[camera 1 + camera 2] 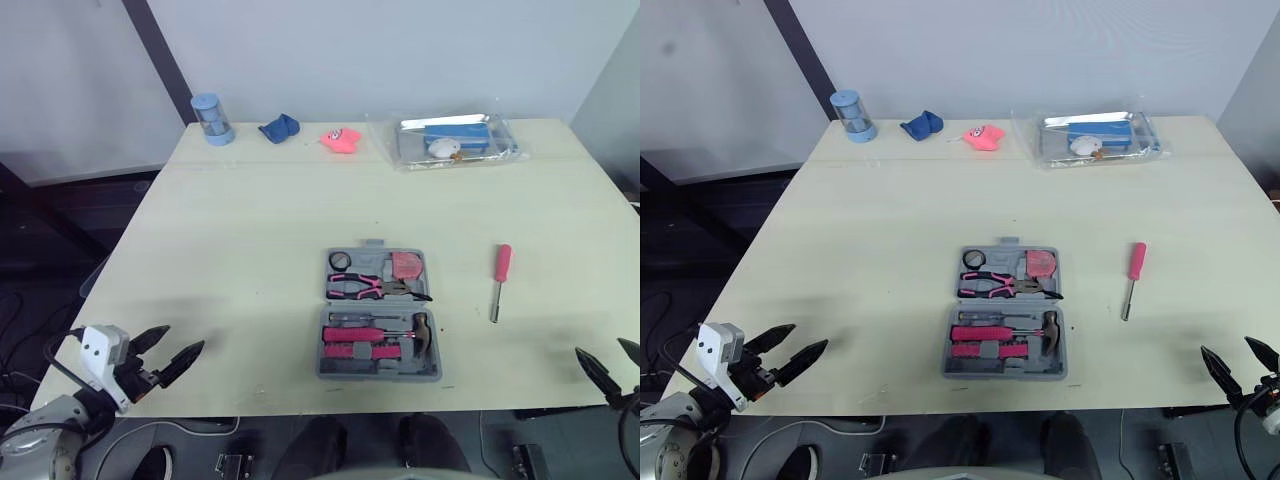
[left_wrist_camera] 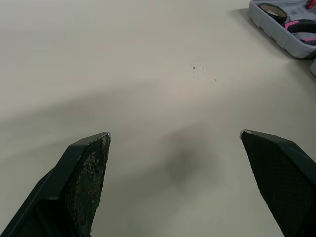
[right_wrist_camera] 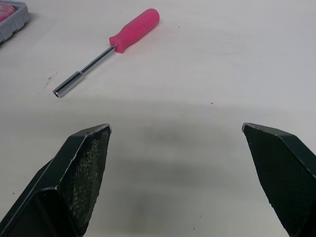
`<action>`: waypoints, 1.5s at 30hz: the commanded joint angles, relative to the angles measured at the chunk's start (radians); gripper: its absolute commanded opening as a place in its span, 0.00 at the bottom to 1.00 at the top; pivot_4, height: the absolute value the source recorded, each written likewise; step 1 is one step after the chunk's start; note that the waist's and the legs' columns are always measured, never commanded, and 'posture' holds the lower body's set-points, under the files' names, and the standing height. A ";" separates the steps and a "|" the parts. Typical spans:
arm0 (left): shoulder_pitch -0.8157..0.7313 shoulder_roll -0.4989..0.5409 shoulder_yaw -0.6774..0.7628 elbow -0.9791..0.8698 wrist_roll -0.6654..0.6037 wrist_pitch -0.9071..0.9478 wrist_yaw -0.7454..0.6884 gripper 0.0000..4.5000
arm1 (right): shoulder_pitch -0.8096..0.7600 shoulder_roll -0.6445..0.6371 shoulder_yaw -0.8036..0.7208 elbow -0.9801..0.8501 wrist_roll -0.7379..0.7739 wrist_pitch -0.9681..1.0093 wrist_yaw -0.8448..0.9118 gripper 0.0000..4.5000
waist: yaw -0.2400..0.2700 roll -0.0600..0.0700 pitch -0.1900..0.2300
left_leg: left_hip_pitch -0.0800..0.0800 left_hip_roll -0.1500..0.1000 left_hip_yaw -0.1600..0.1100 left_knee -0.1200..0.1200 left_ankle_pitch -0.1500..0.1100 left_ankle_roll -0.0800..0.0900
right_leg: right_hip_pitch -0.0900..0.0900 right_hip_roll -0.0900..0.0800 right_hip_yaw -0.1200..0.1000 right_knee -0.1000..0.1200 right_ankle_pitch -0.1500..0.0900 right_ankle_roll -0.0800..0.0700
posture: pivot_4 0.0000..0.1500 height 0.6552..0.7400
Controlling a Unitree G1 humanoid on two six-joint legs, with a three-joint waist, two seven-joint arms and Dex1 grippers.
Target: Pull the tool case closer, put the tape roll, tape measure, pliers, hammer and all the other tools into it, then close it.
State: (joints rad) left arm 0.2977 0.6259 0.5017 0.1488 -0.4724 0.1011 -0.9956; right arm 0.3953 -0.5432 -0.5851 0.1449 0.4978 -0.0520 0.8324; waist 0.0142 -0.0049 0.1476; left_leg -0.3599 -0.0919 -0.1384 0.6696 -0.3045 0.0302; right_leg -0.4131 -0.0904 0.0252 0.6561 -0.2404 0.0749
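A grey tool case (image 1: 379, 315) lies open near the table's front middle. It holds a tape roll (image 1: 341, 261), a pink tape measure (image 1: 406, 266), pink-handled pliers (image 1: 375, 287) and a hammer (image 1: 380, 334). A pink-handled screwdriver (image 1: 498, 279) lies loose on the table to the case's right, also seen at close range as the screwdriver (image 3: 111, 48). My left gripper (image 1: 170, 352) hovers open at the table's front left edge, far from the case. My right gripper (image 1: 610, 362) stands open at the front right edge, nearer than the screwdriver.
Along the table's far edge stand a blue cylinder (image 1: 211, 119), a blue cloth (image 1: 279, 128), a pink toy (image 1: 340, 140) and a clear plastic tray (image 1: 455, 139) with items. A corner of the case (image 2: 284, 22) appears in the left wrist view.
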 commanded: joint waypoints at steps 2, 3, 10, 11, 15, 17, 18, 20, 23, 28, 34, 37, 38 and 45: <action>-0.015 0.013 0.011 -0.015 -0.010 -0.024 -0.007 1.00 | -0.006 -0.008 -0.011 -0.101 0.013 0.037 -0.045 1.00 | -0.001 0.000 0.000 | 0.000 0.000 0.000 0.000 0.000 0.000 | 0.000 0.000 0.000 0.000 0.000 0.000 | 1.00 1.00; -0.025 0.017 0.007 -0.022 -0.013 -0.022 -0.011 1.00 | -0.010 -0.009 -0.002 -0.128 0.009 0.051 -0.055 1.00 | 0.000 0.000 0.000 | 0.000 0.000 0.000 0.000 0.000 0.000 | 0.000 0.000 0.000 0.000 0.000 0.000 | 1.00 1.00; -0.110 0.061 -0.039 -0.121 -0.063 0.042 -0.077 1.00 | -0.087 0.003 0.086 -0.338 0.002 0.233 -0.213 1.00 | -0.001 0.000 0.000 | 0.000 0.000 0.000 0.000 0.001 -0.002 | 0.000 0.000 0.000 0.000 0.000 0.000 | 1.00 1.00; -0.120 0.073 -0.047 -0.133 -0.070 0.053 -0.093 1.00 | -0.102 0.005 0.100 -0.364 -0.002 0.261 -0.238 1.00 | -0.002 0.000 0.000 | 0.000 0.000 0.000 0.000 0.001 -0.002 | 0.000 0.000 0.000 0.001 0.000 0.000 | 1.00 1.00; -0.194 0.130 -0.096 -0.168 -0.079 0.077 -0.155 1.00 | -0.182 0.032 0.169 -0.442 -0.018 0.394 -0.368 1.00 | -0.002 0.001 -0.001 | -0.001 0.001 0.000 0.000 0.002 -0.004 | -0.001 0.001 0.000 -0.001 0.000 0.000 | 1.00 1.00; -0.242 0.154 -0.128 -0.183 -0.088 0.090 -0.196 1.00 | -0.231 0.045 0.207 -0.455 -0.040 0.465 -0.436 1.00 | -0.001 0.001 0.000 | -0.001 0.001 0.000 -0.001 0.002 -0.004 | -0.001 0.001 0.000 -0.001 0.000 0.000 | 1.00 1.00; -0.270 0.168 -0.150 -0.193 -0.092 0.096 -0.221 1.00 | -0.264 0.059 0.221 -0.449 -0.056 0.502 -0.484 1.00 | -0.001 0.001 0.000 | -0.002 0.000 0.000 0.000 0.002 -0.004 | -0.002 0.001 -0.001 -0.001 0.000 -0.001 | 1.00 1.00; -0.319 0.185 -0.186 -0.217 -0.103 0.111 -0.258 1.00 | -0.327 0.092 0.233 -0.429 -0.063 0.563 -0.562 1.00 | -0.001 0.001 0.000 | -0.002 0.000 0.000 0.000 0.002 -0.004 | -0.002 0.001 -0.001 0.000 0.000 -0.001 | 1.00 1.00; -0.376 0.196 -0.228 -0.246 -0.111 0.125 -0.290 1.00 | -0.394 0.127 0.246 -0.396 -0.077 0.609 -0.620 1.00 | -0.004 0.001 0.000 | -0.002 0.000 0.000 -0.001 0.002 -0.004 | -0.003 0.002 0.000 0.000 0.000 -0.001 | 1.00 1.00; -0.475 0.207 -0.289 -0.317 -0.156 0.184 -0.337 1.00 | -0.476 0.186 0.302 -0.303 -0.147 0.619 -0.693 1.00 | -0.010 0.001 0.000 | -0.003 0.000 0.001 -0.001 0.002 -0.004 | -0.005 0.003 0.000 0.000 0.000 -0.001 | 1.00 1.00; -0.548 0.221 -0.331 -0.380 -0.204 0.250 -0.379 1.00 | -0.564 0.243 0.345 -0.131 -0.221 0.538 -0.725 1.00 | -0.031 0.001 0.000 | -0.003 0.000 0.002 -0.001 0.003 -0.004 | -0.006 0.004 0.002 0.000 0.000 -0.001 | 1.00 1.00; -0.559 0.220 -0.336 -0.391 -0.212 0.261 -0.380 1.00 | -0.592 0.256 0.349 -0.077 -0.240 0.507 -0.728 1.00 | -0.035 0.002 0.000 | -0.003 0.000 0.003 -0.001 0.003 -0.004 | -0.007 0.004 0.003 0.001 0.000 -0.001 | 1.00 1.00; -0.562 0.220 -0.338 -0.395 -0.213 0.264 -0.381 1.00 | -0.601 0.262 0.350 -0.061 -0.245 0.496 -0.731 1.00 | -0.036 0.002 0.000 | -0.003 0.001 0.004 -0.001 0.003 -0.004 | -0.007 0.004 0.003 0.001 0.000 -0.001 | 1.00 1.00; -0.582 0.213 -0.345 -0.424 -0.228 0.288 -0.368 1.00 | -0.656 0.291 0.367 0.067 -0.287 0.420 -0.730 1.00 | -0.043 0.002 0.000 | -0.003 0.001 0.004 -0.001 0.003 -0.004 | -0.007 0.006 0.004 0.001 0.000 -0.001 | 1.00 1.00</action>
State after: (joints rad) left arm -0.2732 0.8342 0.1452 -0.2457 -0.6766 0.3878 -1.3655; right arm -0.2561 -0.2518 -0.2202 0.2108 0.2176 0.3877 0.0998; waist -0.0286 -0.0029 0.1480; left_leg -0.3632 -0.0912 -0.1345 0.6685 -0.3020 0.0261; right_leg -0.4203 -0.0848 0.0288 0.6572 -0.2400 0.0741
